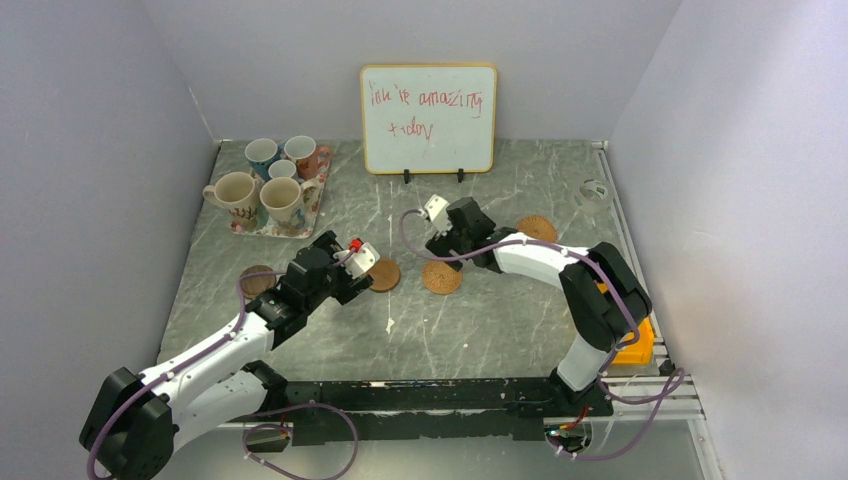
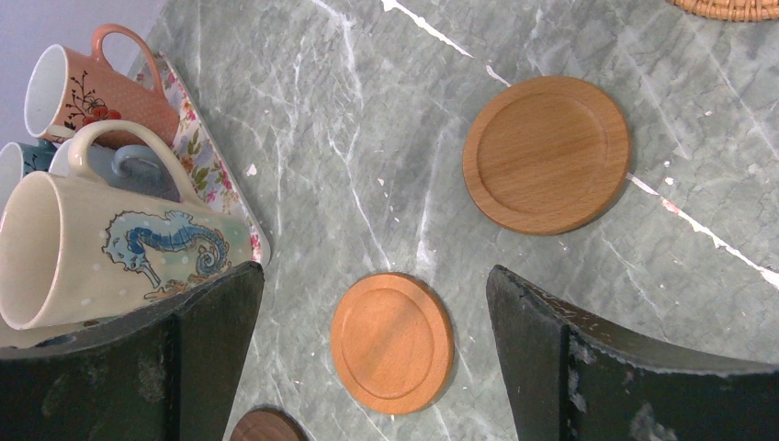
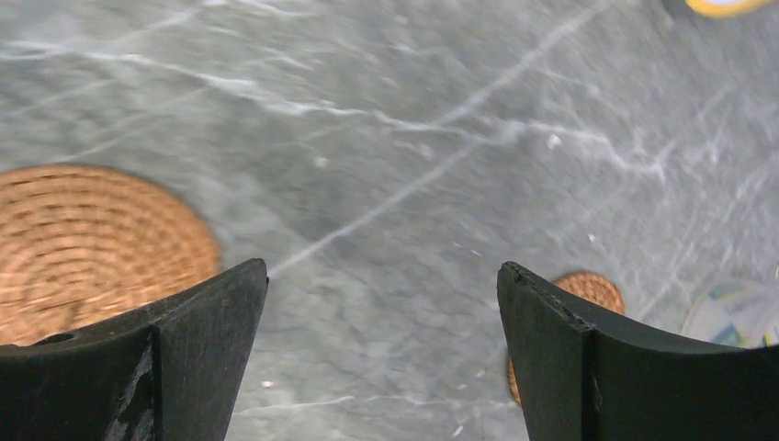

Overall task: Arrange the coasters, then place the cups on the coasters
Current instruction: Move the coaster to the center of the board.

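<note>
Several cups (image 1: 283, 197) stand together on a floral tray (image 2: 207, 165) at the back left; the seahorse cup (image 2: 110, 253) is nearest my left gripper. My left gripper (image 2: 372, 271) hovers open above a wooden coaster (image 2: 391, 342), with nothing between its jaws. A second wooden coaster (image 2: 546, 153) lies beyond it, and a dark brown coaster (image 1: 257, 280) sits to the left. My right gripper (image 3: 382, 266) is open over bare table. One woven coaster (image 3: 92, 239) lies beside its left finger. Another woven coaster (image 1: 537, 229) lies farther right.
A whiteboard (image 1: 428, 118) stands at the back centre. An orange box (image 1: 635, 345) sits by the right arm's base, and a small clear object (image 1: 595, 192) lies at the back right. Walls close in both sides. The right wrist view is blurred.
</note>
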### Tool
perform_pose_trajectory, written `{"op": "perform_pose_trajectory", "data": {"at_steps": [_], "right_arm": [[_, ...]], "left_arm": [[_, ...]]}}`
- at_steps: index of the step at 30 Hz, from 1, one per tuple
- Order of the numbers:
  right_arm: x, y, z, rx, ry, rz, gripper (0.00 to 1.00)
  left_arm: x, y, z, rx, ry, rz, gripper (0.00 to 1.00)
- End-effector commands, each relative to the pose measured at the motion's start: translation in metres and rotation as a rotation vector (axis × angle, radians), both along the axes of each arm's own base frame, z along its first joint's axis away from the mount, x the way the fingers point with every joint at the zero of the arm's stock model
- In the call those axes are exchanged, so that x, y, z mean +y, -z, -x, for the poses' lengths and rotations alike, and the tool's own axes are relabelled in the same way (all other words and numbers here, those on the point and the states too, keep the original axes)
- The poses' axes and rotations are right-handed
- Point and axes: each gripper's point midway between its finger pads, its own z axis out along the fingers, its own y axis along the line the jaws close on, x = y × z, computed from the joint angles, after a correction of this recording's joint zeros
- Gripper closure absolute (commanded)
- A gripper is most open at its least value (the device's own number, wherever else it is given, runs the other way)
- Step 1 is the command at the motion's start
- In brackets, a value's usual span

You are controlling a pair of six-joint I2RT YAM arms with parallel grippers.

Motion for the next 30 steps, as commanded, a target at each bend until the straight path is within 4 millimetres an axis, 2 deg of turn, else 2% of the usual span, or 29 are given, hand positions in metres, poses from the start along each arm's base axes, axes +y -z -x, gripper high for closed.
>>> {"op": "perform_pose_trajectory", "data": {"at_steps": [1,5,9,15,20,23,30], "right_arm": [[-0.034,-0.034,-0.029,-0.112,0.173,-0.081,0.00],[-0.063,-0.040,-0.040,-0.127,0.270,-0.112,0.00],[-0.080,-0.047,-0.043,-0.153,0.324,-0.119,0.00],[-0.090,-0.057,-0.047,-0.190,0.368,-0.126,0.00],[-0.106,-0.051,-0.052,-0.210,0.433,-0.105,0.00],[-0.113,-0.046,-0.053,-0.203,0.456,-0.098,0.00],[-0.128,-0.052,-0.056,-0.227,0.503,-0.100,0.00]], "left_arm": [[-0.004,-0.006,-0.003,-0.024,0.008,0.030,0.04],[-0.002,-0.008,-0.002,-0.033,0.004,0.032,0.04],[0.003,-0.011,-0.005,-0.054,-0.025,0.022,0.04],[0.008,-0.005,-0.012,-0.055,-0.064,-0.011,0.04],[0.009,0.005,-0.015,-0.035,-0.070,-0.034,0.04],[0.008,0.004,-0.014,-0.037,-0.064,-0.030,0.04],[0.004,0.003,-0.010,-0.028,-0.037,-0.015,0.04]]}}
